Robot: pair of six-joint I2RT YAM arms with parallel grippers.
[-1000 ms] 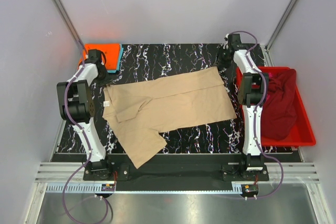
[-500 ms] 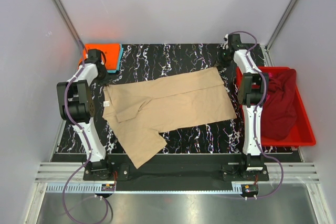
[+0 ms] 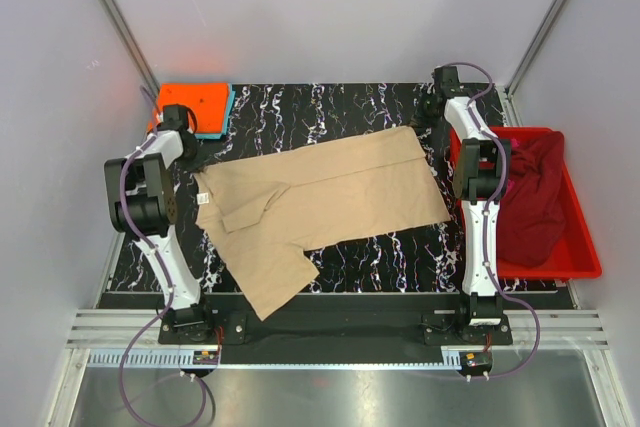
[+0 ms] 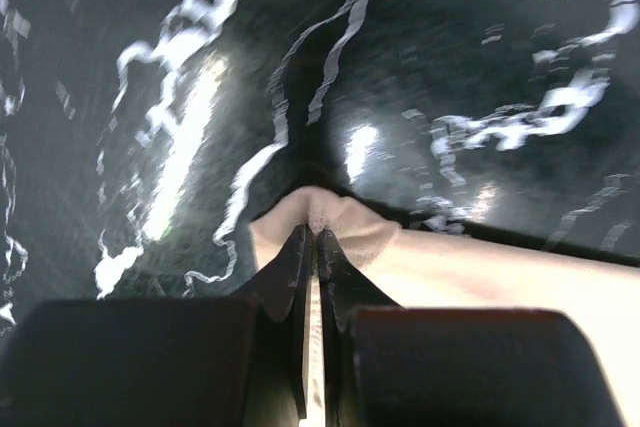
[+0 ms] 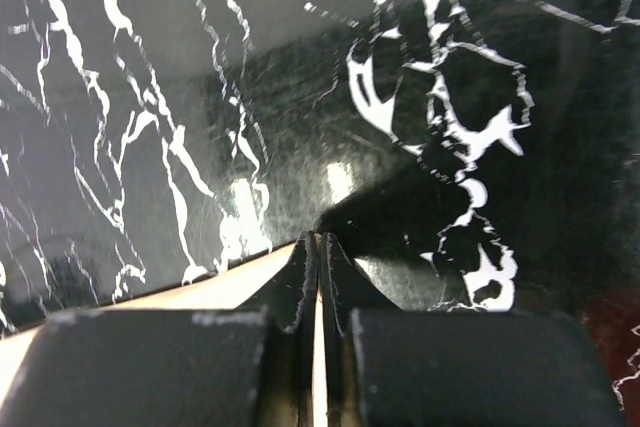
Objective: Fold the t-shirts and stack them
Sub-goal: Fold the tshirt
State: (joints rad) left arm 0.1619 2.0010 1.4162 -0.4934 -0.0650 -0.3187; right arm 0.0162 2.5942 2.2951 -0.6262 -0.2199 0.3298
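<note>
Lying flat across the black marbled table (image 3: 350, 107), the tan t-shirt (image 3: 330, 197) has both far corners pinched. The left gripper (image 4: 312, 247) is clamped on a puckered bit of hem, and the right gripper (image 5: 317, 252) is closed on the cloth's edge. A maroon t-shirt (image 3: 530, 197) fills the red bin (image 3: 585, 247), and orange (image 3: 190, 97) and light blue (image 3: 226, 112) tees sit at the far left corner.

- No word, brand, number or sign is showing clearly enough to be read in any view.
- A small white tag (image 3: 203, 197) is lying at the left edge of the tan t-shirt (image 3: 330, 187). It is appearing too small for any lettering to be made out.
</note>
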